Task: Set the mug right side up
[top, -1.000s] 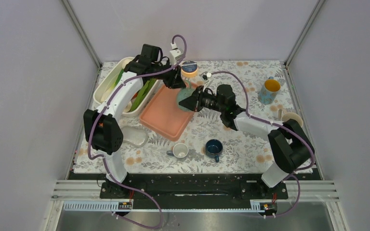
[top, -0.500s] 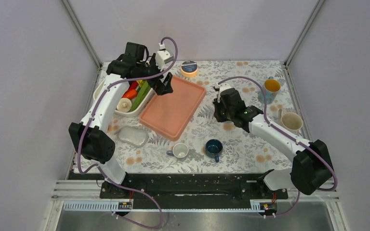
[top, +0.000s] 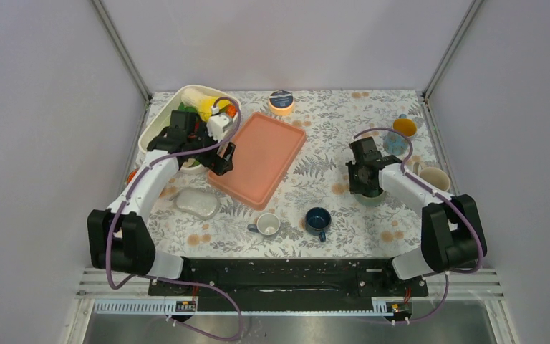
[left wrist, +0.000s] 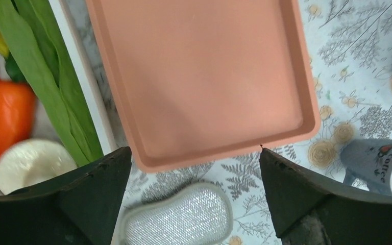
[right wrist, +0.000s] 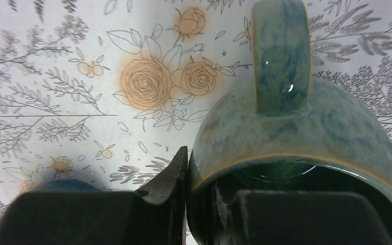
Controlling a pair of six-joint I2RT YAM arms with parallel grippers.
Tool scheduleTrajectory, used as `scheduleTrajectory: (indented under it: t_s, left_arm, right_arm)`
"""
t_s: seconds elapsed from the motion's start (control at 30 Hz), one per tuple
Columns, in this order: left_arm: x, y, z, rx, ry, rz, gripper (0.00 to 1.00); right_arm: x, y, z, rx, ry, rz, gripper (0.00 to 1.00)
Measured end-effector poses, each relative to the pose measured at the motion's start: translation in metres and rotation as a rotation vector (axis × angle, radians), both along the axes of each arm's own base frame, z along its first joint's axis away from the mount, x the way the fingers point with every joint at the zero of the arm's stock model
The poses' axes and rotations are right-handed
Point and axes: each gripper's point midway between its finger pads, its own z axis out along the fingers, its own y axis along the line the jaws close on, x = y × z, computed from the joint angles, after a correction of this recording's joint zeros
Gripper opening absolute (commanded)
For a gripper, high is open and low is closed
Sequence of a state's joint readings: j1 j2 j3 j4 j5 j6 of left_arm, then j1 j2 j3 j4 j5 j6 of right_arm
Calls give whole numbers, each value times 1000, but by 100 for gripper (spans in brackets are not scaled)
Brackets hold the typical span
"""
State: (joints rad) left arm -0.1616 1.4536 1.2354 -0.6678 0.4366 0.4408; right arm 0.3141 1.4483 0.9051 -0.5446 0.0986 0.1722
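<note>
The mug (right wrist: 306,127) is glazed teal-green, and its open mouth faces up toward my right wrist camera with its handle (right wrist: 280,56) pointing away. My right gripper (right wrist: 204,204) is shut on the mug's rim, one finger outside the wall and the other inside the cup. In the top view the mug (top: 377,198) sits low over the flowered table at the right, mostly hidden under my right gripper (top: 367,179). Whether its base touches the table I cannot tell. My left gripper (top: 218,154) hangs open and empty over the pink tray's near-left edge.
The pink tray (top: 258,154) lies at centre left, beside a white basket (top: 159,125) of vegetables. A silver sponge (top: 196,203) lies near it. A small white cup (top: 268,224) and a dark blue cup (top: 318,219) stand in front. A yellow-lined mug (top: 401,129) and a cream mug (top: 433,179) stand right.
My left gripper opened, let go of the mug and drew back to the near left over the tray. My right arm carried the mug from above the tray down to the table's right side.
</note>
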Motion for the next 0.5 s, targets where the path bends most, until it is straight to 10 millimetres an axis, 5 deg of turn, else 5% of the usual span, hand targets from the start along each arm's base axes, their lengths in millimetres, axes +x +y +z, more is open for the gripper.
scheduleTrajectory:
  t_s: [0.1, 0.43, 0.5]
  left_arm:
    - [-14, 15, -19, -37, -1, 86, 99]
    - [-21, 58, -34, -132, -196, 395, 99]
    - [-24, 64, -34, -146, -246, 452, 99]
  right_arm:
    - [-6, -5, -16, 20, 61, -13, 9]
    - [2, -7, -15, 73, 51, -26, 96]
    - [1, -7, -11, 77, 43, -23, 99]
